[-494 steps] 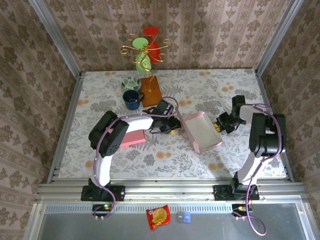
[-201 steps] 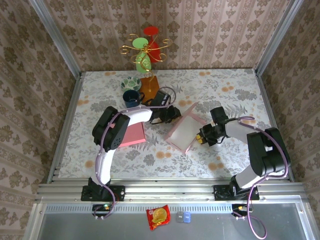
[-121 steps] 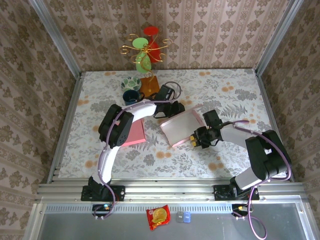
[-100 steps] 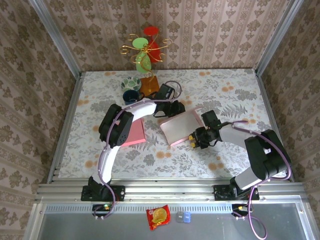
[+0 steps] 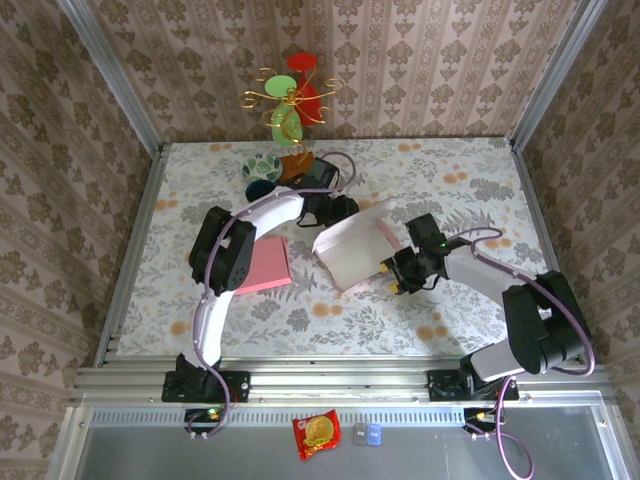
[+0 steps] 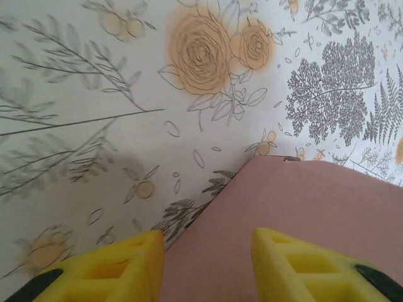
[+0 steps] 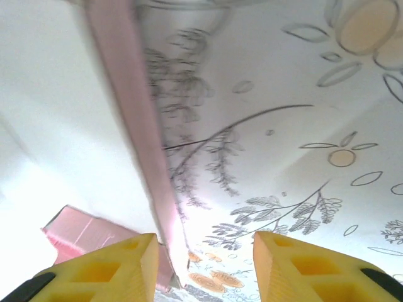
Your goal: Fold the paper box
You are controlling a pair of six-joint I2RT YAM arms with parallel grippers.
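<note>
Paper box [image 5: 352, 255] lay near the middle of the tabletop [image 5: 460, 170], between both arms. We saw the left end effector [image 6: 208, 245] and the right end effector [image 7: 204, 245] released, with their fingers apart at its edges.

1. Pink paper things: two, an open pink-and-white paper box [image 5: 345, 255] and a closed pink paper box [image 5: 266, 266].
2. Black-and-white robot arms: two, the left arm [image 5: 225, 262] and the right arm [image 5: 525, 305].
3. Crockery: one dark blue mug [image 5: 256, 190] and one green patterned bowl [image 5: 262, 165].
4. Brown wooden block [image 5: 292, 166]: one.
5. Gold wire stand [image 5: 290, 98]: one, carrying one red ornament [image 5: 306, 88] and one green ornament [image 5: 284, 126].
6. Red snack packet [image 5: 317, 432]: one.
7. Small blue-grey tabs [image 5: 367, 433]: apparently two, though too small to be sure.
</note>
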